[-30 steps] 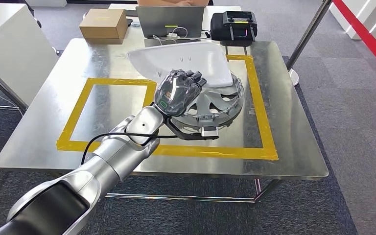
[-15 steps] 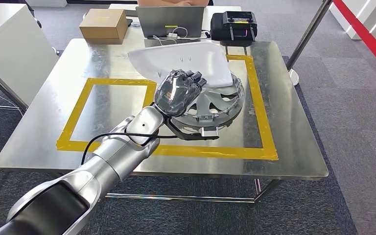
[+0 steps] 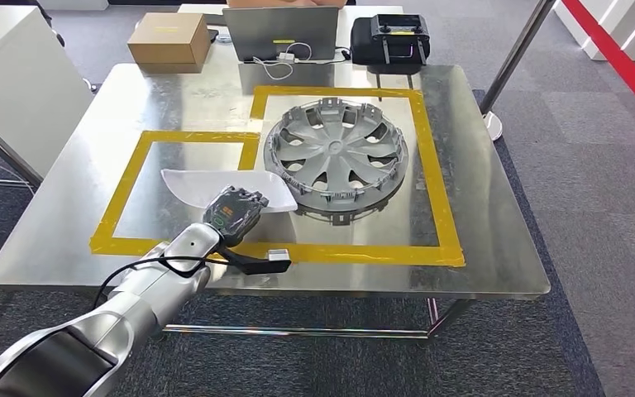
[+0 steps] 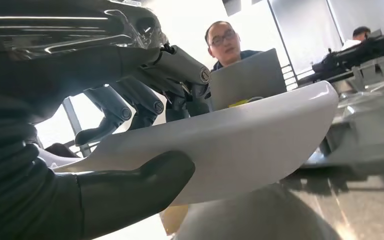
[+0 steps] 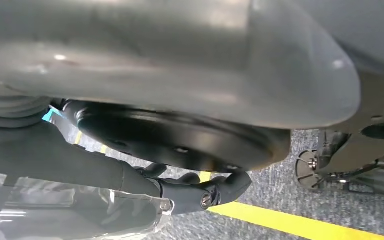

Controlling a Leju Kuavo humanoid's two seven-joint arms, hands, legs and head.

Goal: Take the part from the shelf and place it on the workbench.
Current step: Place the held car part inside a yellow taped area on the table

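The left robot hand [image 3: 233, 211] is gripping the white part [image 3: 225, 187] by its near edge, thumb beneath and fingers above, holding it low over the left taped square of the surface [image 3: 496, 248], beside the hubcap [image 3: 336, 154], probably for setting down.

White curved part [image 3: 215, 187] low over workbench [image 3: 496, 207], across right edge of left yellow-taped square, beside hubcap.

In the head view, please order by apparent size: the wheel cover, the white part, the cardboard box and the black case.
1. wheel cover, clearly largest.
2. white part, held by the left hand.
3. cardboard box and black case: look alike, and both lie farther away, so unranked.
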